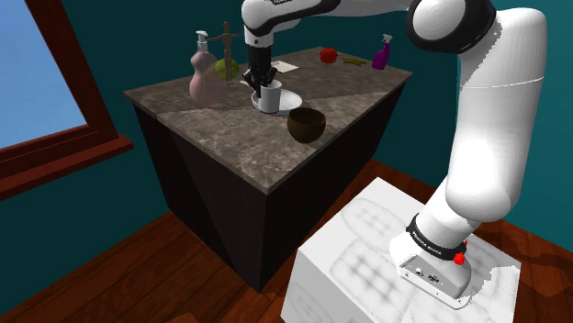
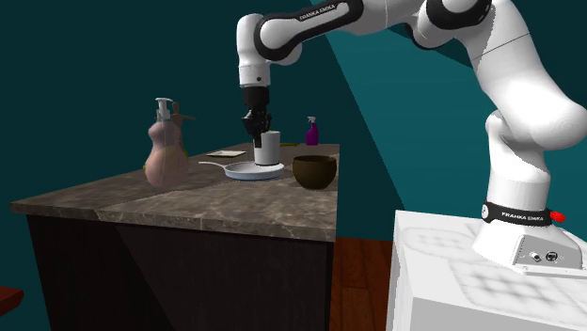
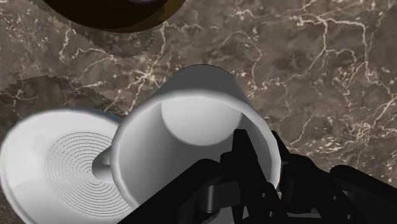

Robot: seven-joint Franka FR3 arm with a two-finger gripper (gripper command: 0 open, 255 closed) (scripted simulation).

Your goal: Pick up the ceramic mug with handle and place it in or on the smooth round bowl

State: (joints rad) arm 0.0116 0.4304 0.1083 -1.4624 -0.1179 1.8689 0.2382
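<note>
The table [image 1: 230, 138] is a dark block with a brown, veined stone top. A dark brown bowl [image 1: 307, 124] sits near its nearer edge in the shoulder view. Just behind the bowl lies a white shallow dish [image 1: 292, 99] with a white mug [image 1: 269, 96] over it, contact unclear. A pink pump bottle [image 1: 203, 78] stands toward that view's left, with a wooden figure [image 1: 226, 46] and a green thing [image 1: 227, 66] behind it. Farther back are a paper sheet [image 1: 283, 66], a red round thing [image 1: 327, 55] and a purple spray bottle [image 1: 381, 53]

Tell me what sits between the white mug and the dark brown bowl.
Bare marbled countertop alone separates the white mug from the brown bowl, clearest in the wrist view; the white dish lies beside the mug, not between.
</note>
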